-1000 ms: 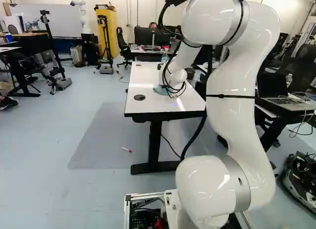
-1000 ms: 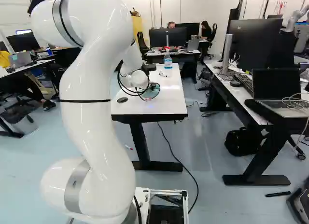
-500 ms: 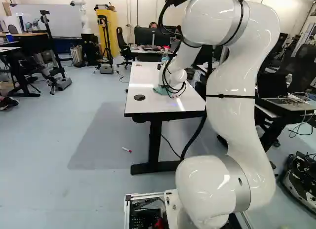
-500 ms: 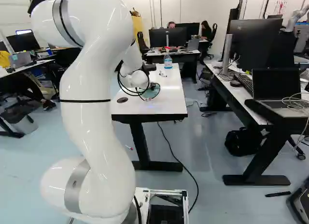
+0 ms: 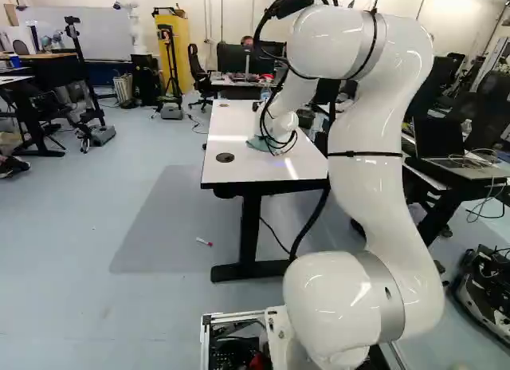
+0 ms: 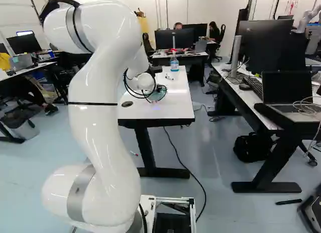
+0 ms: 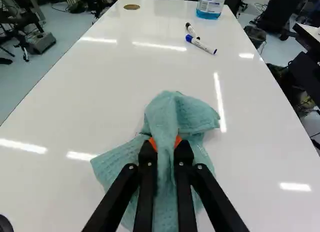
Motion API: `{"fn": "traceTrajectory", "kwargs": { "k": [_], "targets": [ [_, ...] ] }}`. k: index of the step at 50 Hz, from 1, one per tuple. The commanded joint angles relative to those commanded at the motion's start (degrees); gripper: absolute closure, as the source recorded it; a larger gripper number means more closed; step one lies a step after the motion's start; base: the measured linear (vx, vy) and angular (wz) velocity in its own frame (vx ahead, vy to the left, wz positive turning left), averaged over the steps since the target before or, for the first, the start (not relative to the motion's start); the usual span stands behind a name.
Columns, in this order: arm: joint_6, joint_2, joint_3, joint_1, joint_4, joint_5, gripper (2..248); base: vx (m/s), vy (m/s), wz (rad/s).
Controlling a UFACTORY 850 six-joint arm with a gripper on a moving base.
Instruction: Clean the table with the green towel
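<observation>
Inspecting the surface (image 7: 100, 182), we find the towel (image 7: 172, 112) pinched in the tool (image 7: 166, 144), well apart from the bottle (image 7: 211, 6), on its near side. Markers (image 7: 201, 44) lie closer to the bottle; we judge that a stroke towards it could roll them, loose folds catching them.

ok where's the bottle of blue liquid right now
The bottle stands near the far end of the white table, toward its right in the right base view; in the wrist view, ahead of the gripper, past the two markers.
</observation>
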Motion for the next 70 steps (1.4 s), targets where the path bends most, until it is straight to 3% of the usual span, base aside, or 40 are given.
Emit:
{"fn": "traceTrajectory", "kwargs": {
  "k": [36, 70],
  "targets": [
    [0.0, -1.14, -1.56, 5.14, 0.0, 0.0, 206, 0.0, 0.0, 0.0],
    [0.0, 6.28, 8.36, 6.2, 0.0, 0.0, 206, 0.0, 0.0, 0.0]
  ]
}}
